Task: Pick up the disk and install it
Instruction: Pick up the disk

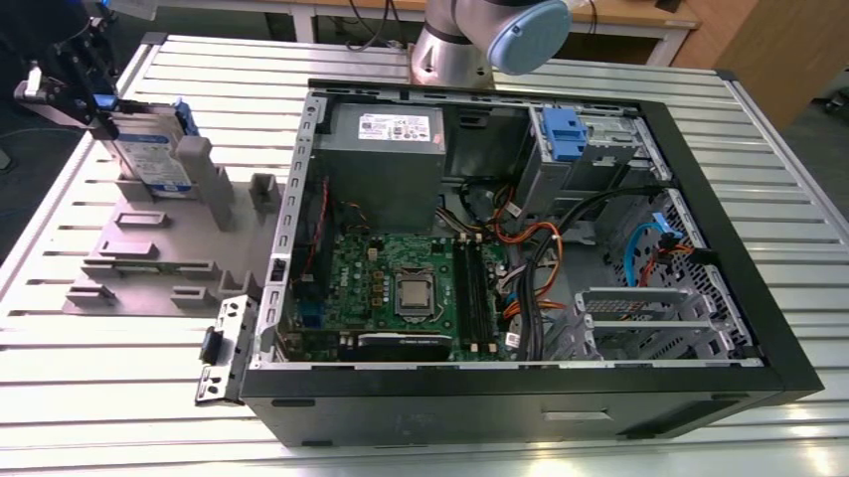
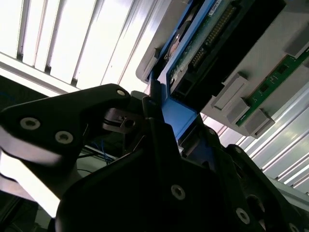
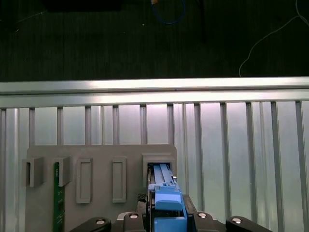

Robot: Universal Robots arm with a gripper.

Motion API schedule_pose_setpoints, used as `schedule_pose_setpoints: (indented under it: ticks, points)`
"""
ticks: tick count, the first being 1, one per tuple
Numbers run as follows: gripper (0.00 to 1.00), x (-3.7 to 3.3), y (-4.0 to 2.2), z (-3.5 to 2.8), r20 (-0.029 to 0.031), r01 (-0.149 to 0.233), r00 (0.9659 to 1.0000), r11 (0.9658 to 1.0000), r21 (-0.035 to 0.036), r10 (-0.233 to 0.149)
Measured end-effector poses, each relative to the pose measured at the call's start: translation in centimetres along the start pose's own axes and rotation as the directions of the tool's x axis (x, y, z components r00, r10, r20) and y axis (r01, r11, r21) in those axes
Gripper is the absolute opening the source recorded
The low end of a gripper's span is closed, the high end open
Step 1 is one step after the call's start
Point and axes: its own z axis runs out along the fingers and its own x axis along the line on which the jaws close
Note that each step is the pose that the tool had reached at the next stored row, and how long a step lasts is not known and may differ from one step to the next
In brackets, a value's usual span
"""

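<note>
end effector (image 1: 103, 107) at the exterior view's left, clamped on upright disk (image 1: 149, 157), in grey holder (image 1: 149, 243)

The gripper (image 3: 168, 215) was matt black with silver screws (image 2: 177, 192); well away, a silver arm (image 1: 448, 55) wore a pale-blue cap (image 1: 528, 30).

Open black computer case (image 1: 504, 407) on slatted metal table (image 1: 106, 397), green motherboard (image 1: 385, 268) inside, grey fixture plate (image 1: 146, 248) beside it

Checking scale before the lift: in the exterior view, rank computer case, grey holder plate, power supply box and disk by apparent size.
Largest to smallest:
computer case
grey holder plate
power supply box
disk
The last two differ clearly.
</note>
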Motion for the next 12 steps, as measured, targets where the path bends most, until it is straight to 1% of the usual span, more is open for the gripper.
schedule_pose_setpoints:
  ticks: [4,5,7,8,10,12]
  points:
    - [0.38,0.0,0.0,0.02,0.0002,0.0,1.0,1.0,0.0004,0.0]
    - [0.44,0.0,0.0,0.01,0.0001,0.0,1.0,1.0,0.0002,0.0]
    - [0.44,0.0,0.0,0.01,0.0,-0.001,1.0,1.0,0.0002,0.001]
    - [0.51,0.0,0.0,0.0,0.0,-0.001,1.0,1.0,0.0001,0.001]
    - [0.51,0.0,0.0,0.0,0.0,0.0,1.0,1.0,0.0,0.0]
    - [0.51,0.0,0.0,0.0,-0.0005,0.014,0.9999,0.9999,-0.0009,-0.014]
